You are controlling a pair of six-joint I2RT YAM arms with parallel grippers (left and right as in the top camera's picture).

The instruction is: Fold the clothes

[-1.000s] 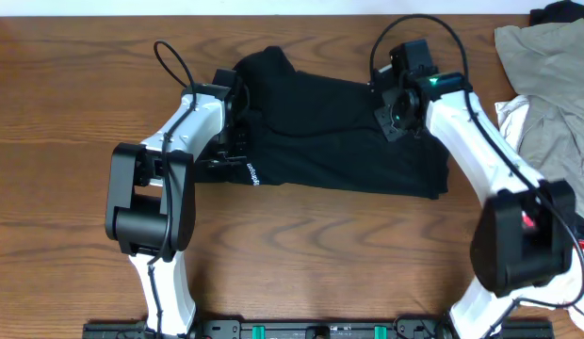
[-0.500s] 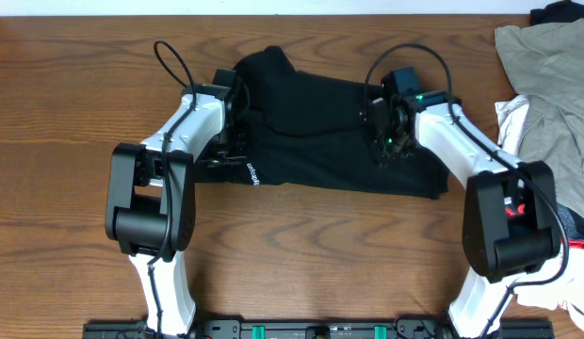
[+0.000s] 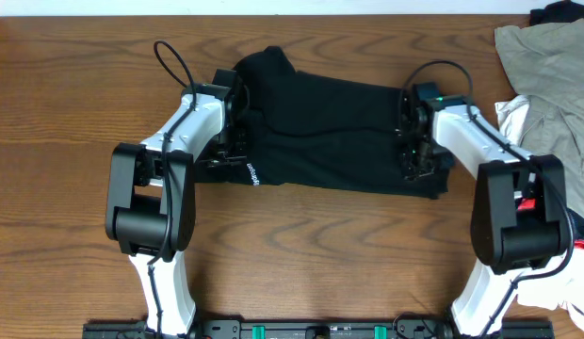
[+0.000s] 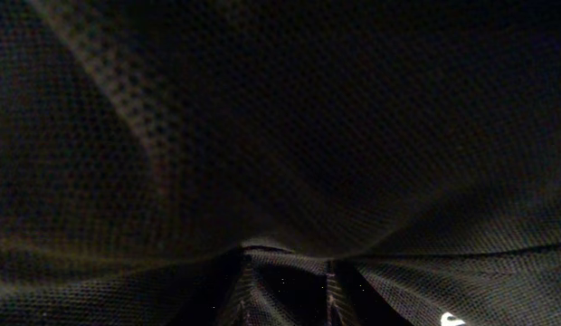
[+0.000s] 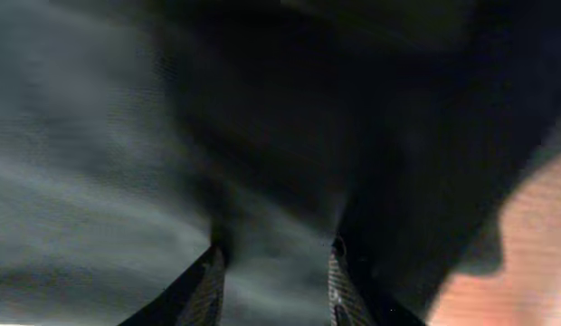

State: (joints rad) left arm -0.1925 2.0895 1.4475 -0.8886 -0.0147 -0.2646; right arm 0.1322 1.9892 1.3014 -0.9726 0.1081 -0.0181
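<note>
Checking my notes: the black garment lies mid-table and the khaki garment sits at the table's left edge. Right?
No: the khaki garment sits at the table's right edge, as the overhead view shows; the black garment does lie mid-table.

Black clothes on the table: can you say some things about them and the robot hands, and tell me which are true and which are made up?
1. The black clothes lie on a wooden table. True.
2. The beige clothes sit at the table's left end. False: they are at the far right corner.
3. The left hand is over the black fabric. True.
4. The right hand hangs over bare wood, far from the black clothes. False: it is over their right end.
5. The black clothes have small white print near their left end. True.
</note>
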